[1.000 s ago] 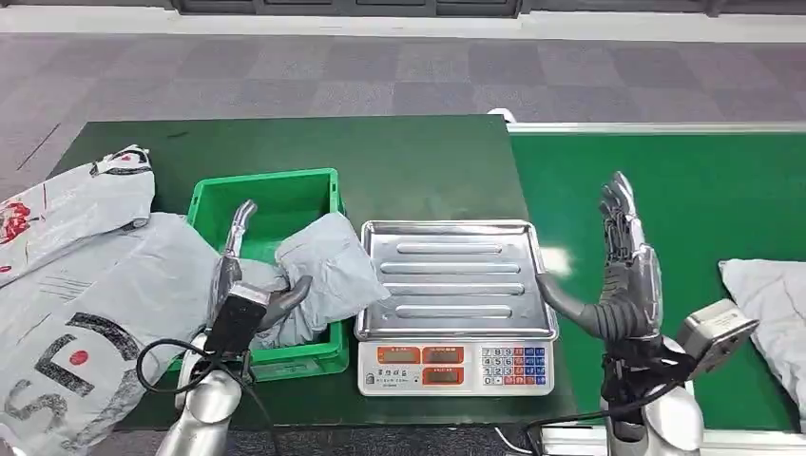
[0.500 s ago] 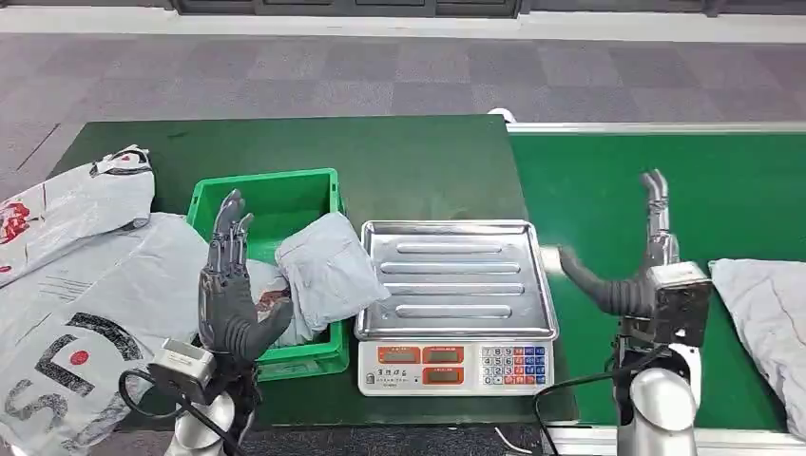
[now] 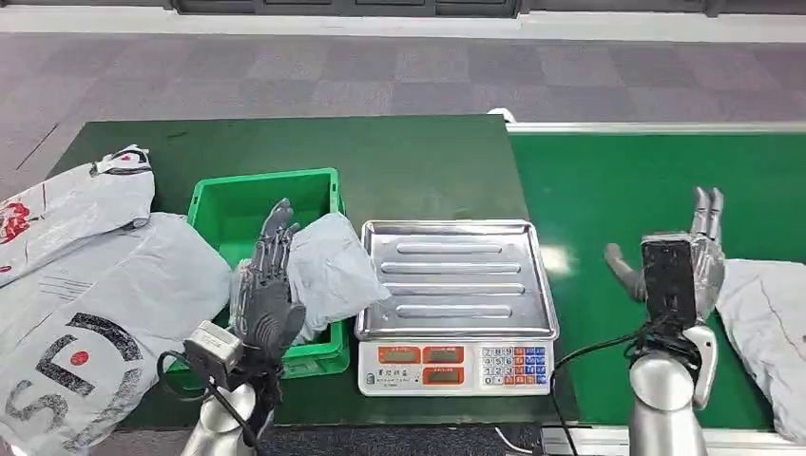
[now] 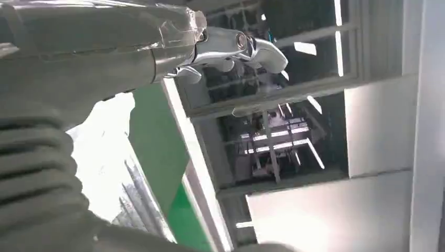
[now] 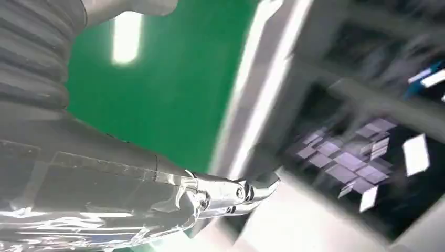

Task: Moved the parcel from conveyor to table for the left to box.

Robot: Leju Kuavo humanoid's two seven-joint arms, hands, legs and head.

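A grey parcel (image 3: 772, 328) lies on the green conveyor (image 3: 608, 190) at the right edge of the head view. My right hand (image 3: 686, 261) stands upright just left of it, fingers apart and holding nothing. Its fingers (image 5: 231, 193) stretch out over the belt in the right wrist view. Another grey parcel (image 3: 331, 266) leans over the right rim of the green box (image 3: 249, 195) on the table. My left hand (image 3: 266, 290) is raised in front of the box beside that parcel, fingers spread and empty. The left wrist view shows its fingers (image 4: 231, 44) straight.
A scale with a steel tray (image 3: 456, 275) and a keypad sits between box and conveyor. Large grey mail bags (image 3: 86, 285) cover the table's left part. The dark green table (image 3: 418, 161) runs behind the box and the scale.
My left hand has shifted right, close to the parcel in the box. My right hand has moved right over the conveyor to the parcel's edge and turned its back to the head view.
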